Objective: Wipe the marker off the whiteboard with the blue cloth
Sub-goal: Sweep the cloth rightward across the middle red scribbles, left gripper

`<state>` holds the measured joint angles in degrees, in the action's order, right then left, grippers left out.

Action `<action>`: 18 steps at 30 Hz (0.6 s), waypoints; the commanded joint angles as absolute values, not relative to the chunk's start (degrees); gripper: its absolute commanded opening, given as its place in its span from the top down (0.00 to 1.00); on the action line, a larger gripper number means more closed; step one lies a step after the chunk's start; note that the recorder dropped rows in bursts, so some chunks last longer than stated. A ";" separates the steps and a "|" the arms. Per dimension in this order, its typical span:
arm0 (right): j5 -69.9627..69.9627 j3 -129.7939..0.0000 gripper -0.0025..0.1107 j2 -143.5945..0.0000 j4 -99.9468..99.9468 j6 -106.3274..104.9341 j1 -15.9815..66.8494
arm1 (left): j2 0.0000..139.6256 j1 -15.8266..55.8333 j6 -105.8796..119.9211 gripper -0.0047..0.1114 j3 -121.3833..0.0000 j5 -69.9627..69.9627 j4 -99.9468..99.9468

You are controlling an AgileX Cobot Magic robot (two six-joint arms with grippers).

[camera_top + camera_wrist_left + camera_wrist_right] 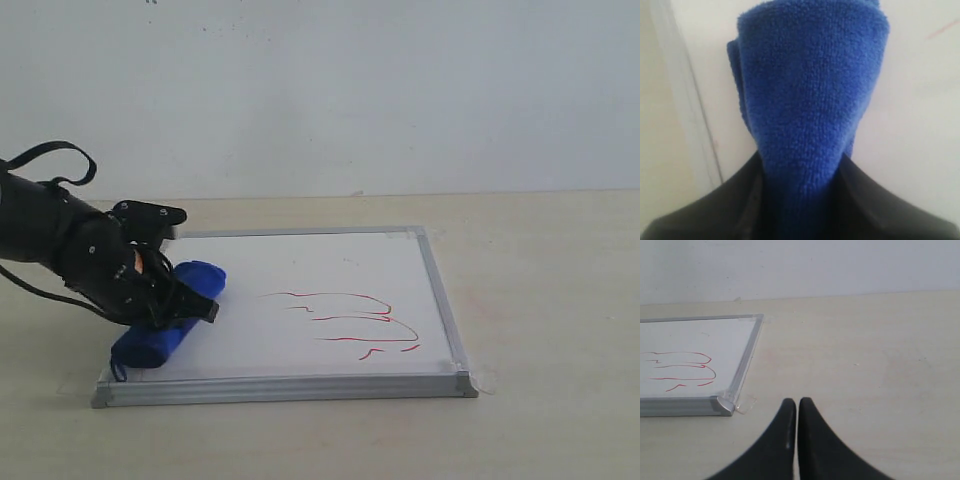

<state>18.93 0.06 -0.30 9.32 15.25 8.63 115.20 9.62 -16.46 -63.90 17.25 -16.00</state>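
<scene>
The whiteboard (330,270) lies flat on the table, silvery frame all round. Red marker (350,320) lines wave across its right half and also show in the right wrist view as marker (682,367) on the whiteboard (700,340). The blue cloth (185,305) is a fuzzy roll lying on the board's left part. My left gripper (175,300) is shut on the cloth's middle; the left wrist view shows the blue cloth (807,100) pinched between both black jaws. My right gripper (797,402) is shut and empty, over bare table beside the board's near right corner; it is outside the exterior view.
A clear tape tab (485,380) sticks out at the board's front right corner. The beige table (540,300) runs back to a white wall (350,90).
</scene>
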 commanded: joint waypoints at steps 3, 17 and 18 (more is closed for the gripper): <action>18.46 0.00 0.97 0.00 9.29 15.04 8.53 | 118.11 11.42 -14.49 0.93 -66.90 25.34 -12.57; 18.46 0.00 0.97 0.00 9.29 15.04 8.53 | 127.18 28.84 -12.06 0.93 -77.04 30.98 -10.32; 18.46 0.00 0.97 0.00 9.29 15.04 8.53 | 127.18 29.65 -12.07 0.93 -77.47 31.47 -10.00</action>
<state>18.93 0.06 -0.30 9.32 15.25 8.63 123.45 25.34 -12.38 -77.89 28.21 -16.48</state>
